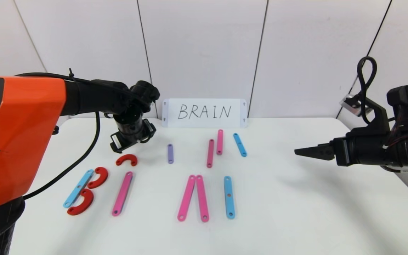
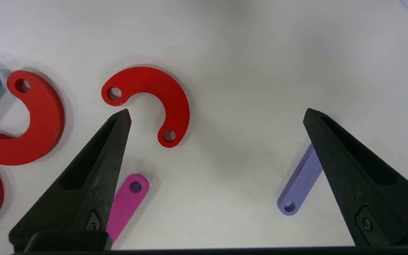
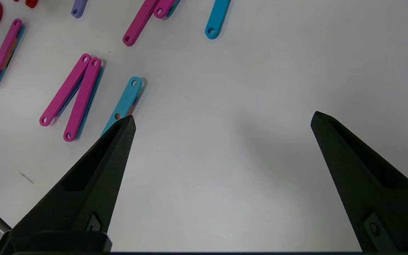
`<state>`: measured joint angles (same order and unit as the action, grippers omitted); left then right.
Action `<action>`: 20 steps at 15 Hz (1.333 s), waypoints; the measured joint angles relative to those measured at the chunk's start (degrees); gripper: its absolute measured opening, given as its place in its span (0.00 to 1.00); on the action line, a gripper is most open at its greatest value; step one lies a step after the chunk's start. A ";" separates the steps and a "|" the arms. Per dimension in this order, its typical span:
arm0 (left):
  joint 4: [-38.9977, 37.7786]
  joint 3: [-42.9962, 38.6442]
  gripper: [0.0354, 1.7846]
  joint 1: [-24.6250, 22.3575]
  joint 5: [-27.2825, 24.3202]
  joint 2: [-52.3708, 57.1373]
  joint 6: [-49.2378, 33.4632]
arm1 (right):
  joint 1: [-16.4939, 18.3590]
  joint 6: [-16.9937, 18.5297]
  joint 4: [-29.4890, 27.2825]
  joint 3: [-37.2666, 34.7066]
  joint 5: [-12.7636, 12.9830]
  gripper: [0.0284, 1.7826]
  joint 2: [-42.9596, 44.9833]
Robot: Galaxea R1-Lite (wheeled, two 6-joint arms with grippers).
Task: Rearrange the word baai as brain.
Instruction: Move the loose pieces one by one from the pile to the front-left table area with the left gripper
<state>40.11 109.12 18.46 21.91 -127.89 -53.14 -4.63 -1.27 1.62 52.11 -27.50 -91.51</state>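
Left hand (image 2: 218, 113) hovering over the far-left part of the counter (image 1: 296, 212), pointed down, its two black wedge-shaped fingers (image 2: 94, 170) spread wide apart with nothing between them. Just below it, a loose red half-ring curve (image 1: 126, 160), flat and matte, a round hole at each tip, lying alone with its opening toward the near edge. A short purple strip (image 1: 170, 153), rounded at the ends and holed, lying lengthwise to the right of that curve, apart from it. Nearer the front on the left, a letter B: a long blue holed strip (image 1: 78, 188) set on a slant, with two more red half-rings (image 1: 97, 177) touching its right side, one above the other. Beside it to the right, a single long pink strip (image 1: 122, 193), also slanted, with a layer of another colour edging out beneath it. Farther right, two long pink strips (image 1: 193, 198) meeting at the top and splaying toward the front like an A without a crossbar. Then a lone upright blue strip (image 1: 228, 197) as an I. Behind these, two shorter pink strips (image 1: 214, 148) side by side and staggered, plus a short blue strip (image 1: 239, 144) tilted just to their right. At the back, propped against the wall, a white card (image 1: 204, 112) with handwritten BRAIN. Right hand (image 1: 306, 152) held level above the counter's right side, well clear of every piece, its tapered black fingers (image 3: 94, 177) likewise wide apart and empty. Counter smooth, white, faintly glossy.
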 joint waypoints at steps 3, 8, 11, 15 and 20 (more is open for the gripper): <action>0.95 -0.07 0.95 -0.49 -1.49 -0.67 -0.63 | -0.10 -0.02 0.00 0.00 0.00 0.97 0.00; 1.07 -0.11 0.95 -1.76 -4.13 -2.05 -1.32 | -0.13 0.01 0.00 0.00 0.00 0.97 0.00; 1.04 -0.07 0.95 -2.69 -5.68 -3.17 -1.29 | -0.13 -0.02 0.00 -0.09 -0.02 0.97 -0.02; 1.05 -0.07 0.95 -3.46 -6.67 -4.08 -1.29 | -0.18 -0.02 0.00 -0.18 0.00 0.97 -0.10; 1.05 -0.05 0.95 -3.58 -6.50 -4.85 -0.77 | -0.21 -0.02 0.00 -0.18 -0.02 0.97 -0.13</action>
<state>41.16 109.07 14.87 15.41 -132.74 -53.91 -4.84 -1.29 1.62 51.93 -27.53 -91.65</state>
